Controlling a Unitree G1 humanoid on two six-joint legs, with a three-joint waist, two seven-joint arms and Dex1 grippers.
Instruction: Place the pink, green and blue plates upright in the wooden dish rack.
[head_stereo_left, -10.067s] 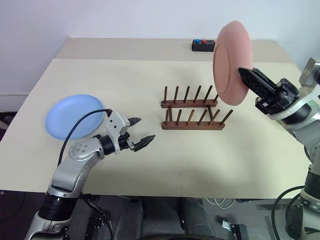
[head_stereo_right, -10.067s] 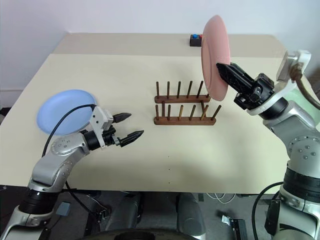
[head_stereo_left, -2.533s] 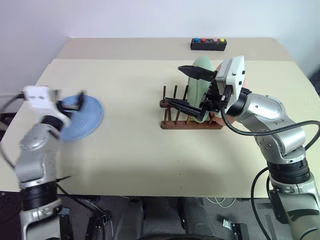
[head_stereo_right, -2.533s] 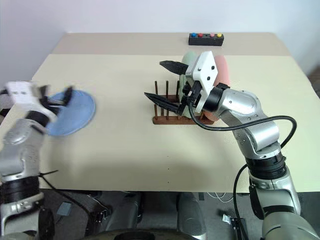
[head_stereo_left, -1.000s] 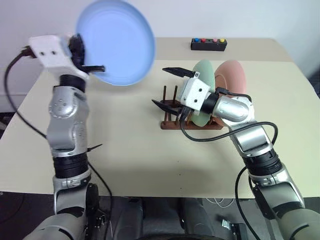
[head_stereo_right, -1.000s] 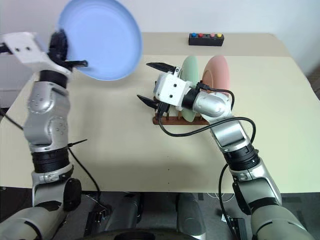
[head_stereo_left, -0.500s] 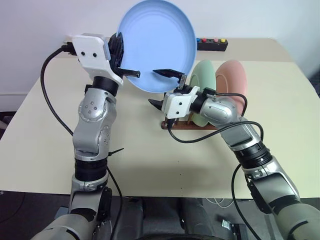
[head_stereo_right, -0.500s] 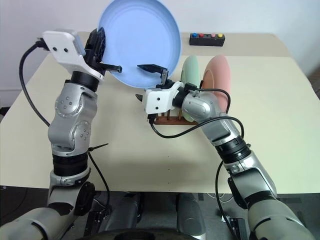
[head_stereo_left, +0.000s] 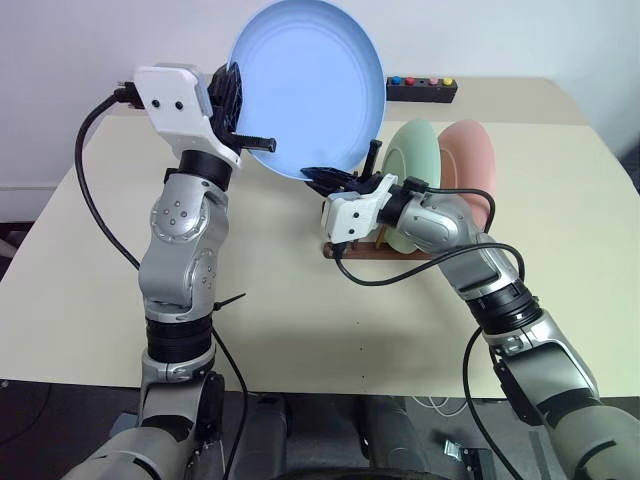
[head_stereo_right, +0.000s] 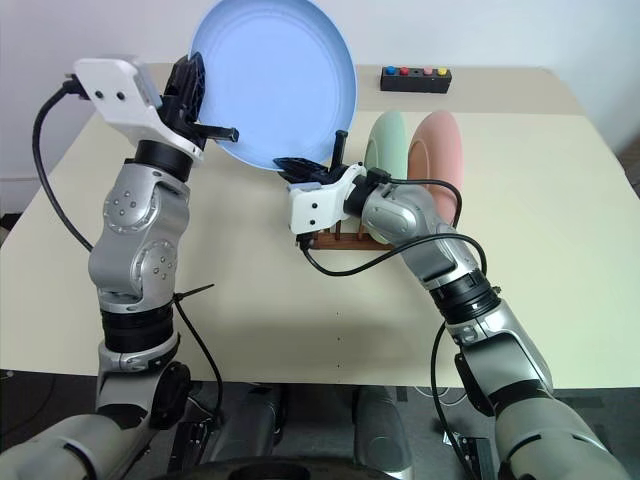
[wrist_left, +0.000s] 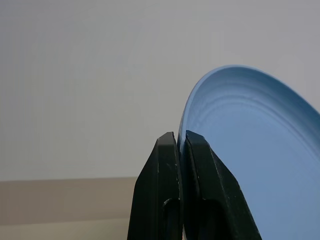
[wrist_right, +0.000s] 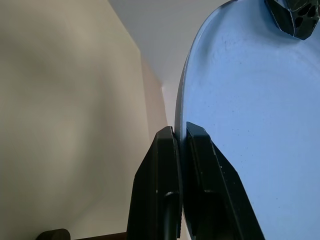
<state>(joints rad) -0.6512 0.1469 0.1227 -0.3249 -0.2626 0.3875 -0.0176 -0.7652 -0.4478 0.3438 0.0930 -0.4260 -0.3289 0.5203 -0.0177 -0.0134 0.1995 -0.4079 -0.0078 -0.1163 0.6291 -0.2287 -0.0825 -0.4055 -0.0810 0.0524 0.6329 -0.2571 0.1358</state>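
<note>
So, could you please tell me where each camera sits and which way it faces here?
Left and right eye views: on the head, looking down over both arms at the table, wooden dish rack and blue plate.
Left wrist view: along the left tool, pinching the blue plate's rim.
Right wrist view: along the right tool, pinching it too.
All views share the blue plate.

You see two shiny silver arms made of round metal parts with black rings at the joints. Each wrist has a white box. A black cable loops beside each arm. The left gripper (head_stereo_left: 258, 143) and right gripper (head_stereo_left: 322, 177) have pointy black fingers.
</note>
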